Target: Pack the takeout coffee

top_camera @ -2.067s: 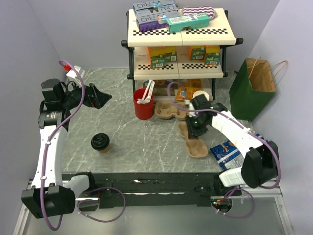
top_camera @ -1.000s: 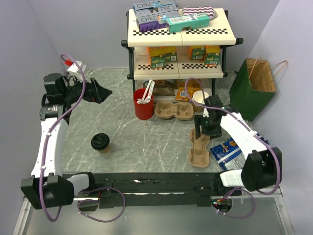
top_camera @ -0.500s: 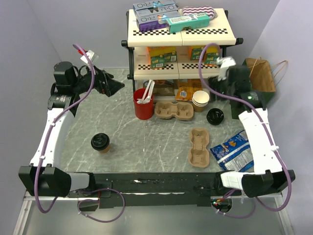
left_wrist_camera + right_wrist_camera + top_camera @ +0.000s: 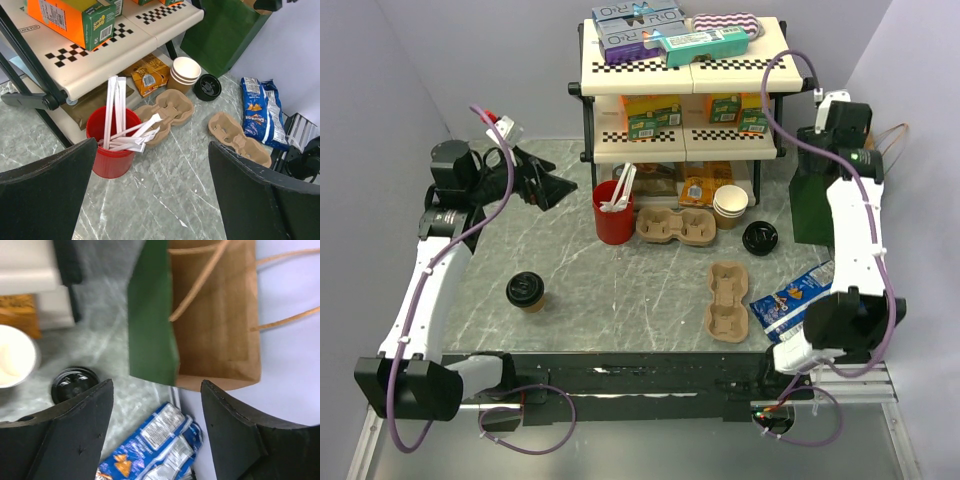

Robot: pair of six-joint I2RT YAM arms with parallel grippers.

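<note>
The takeout coffee, a small brown cup with a black lid, stands upright on the left of the table, near the front; neither wrist view shows it. My left gripper hangs open and empty well behind the cup, facing the red cup of stirrers. In the top view the left gripper is at the back left. My right gripper is open and empty, raised high at the far right over the green paper bag, whose brown inside shows.
A shelf rack of boxes stands at the back. Before it are the red stirrer cup, a pulp cup carrier, stacked pale cups and a loose black lid. Another carrier and a blue chip bag lie front right.
My right arm has left the pulp carrier on the table and swung up and to the right, over the green bag. My left arm has drifted slightly rightward, still open.
</note>
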